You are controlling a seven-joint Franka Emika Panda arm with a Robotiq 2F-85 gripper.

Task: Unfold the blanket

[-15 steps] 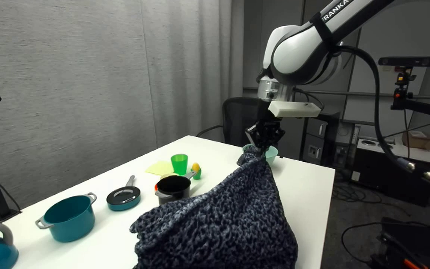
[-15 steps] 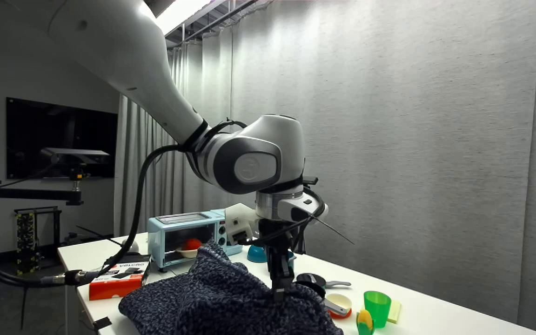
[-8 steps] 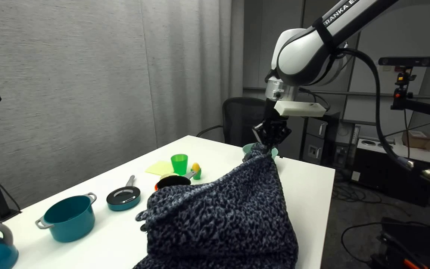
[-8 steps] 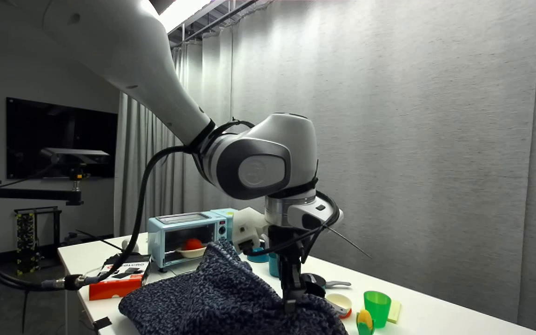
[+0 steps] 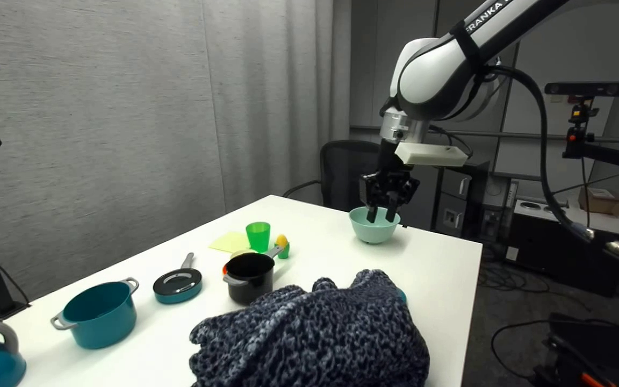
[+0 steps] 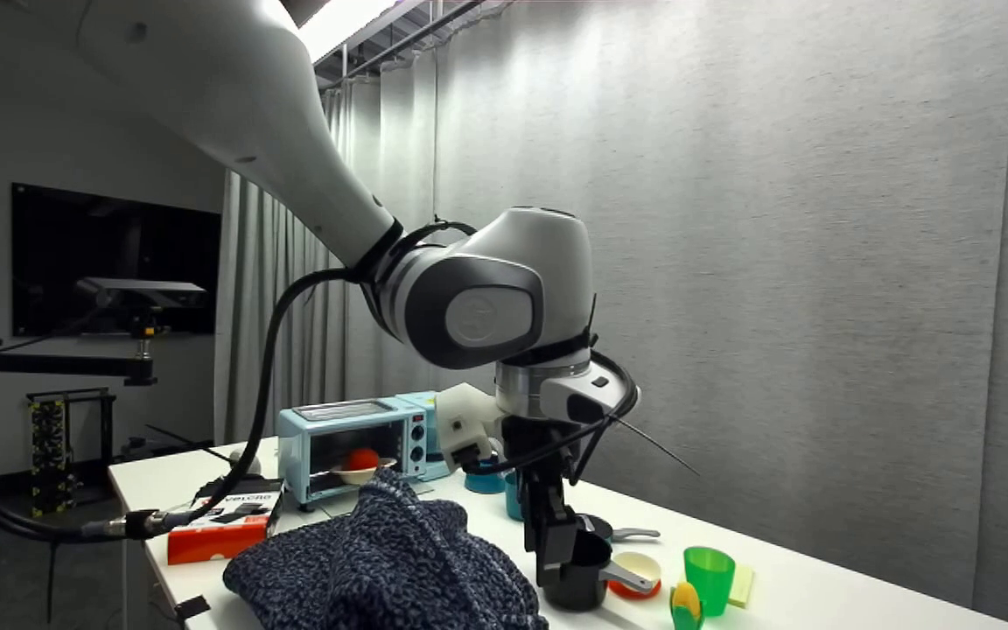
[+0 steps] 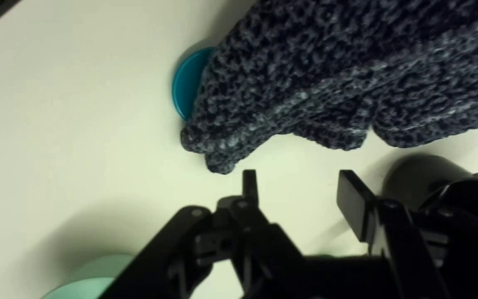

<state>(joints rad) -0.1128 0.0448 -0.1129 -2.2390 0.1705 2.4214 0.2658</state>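
Navy knit blanket point(image 5: 309, 344) lies bunched near-side of the gripper point(image 5: 382, 214) in an exterior view, tapered tip point(image 5: 372, 280) pointing far, toward parted jaws that hold nothing.

In an exterior view, table point(image 5: 444, 279) viewed at a downward slant, blanket point(image 5: 309, 338) in foreground, curtain point(image 5: 100, 107) at left. In an exterior view, seen from roughly the opposite end at a shallower slant, arm point(image 6: 486, 306) close, curtain at right. From wrist, table looked down on close up, past gripper point(image 7: 299, 193). Shared by all three views: blanket, black pot point(image 5: 253, 290).
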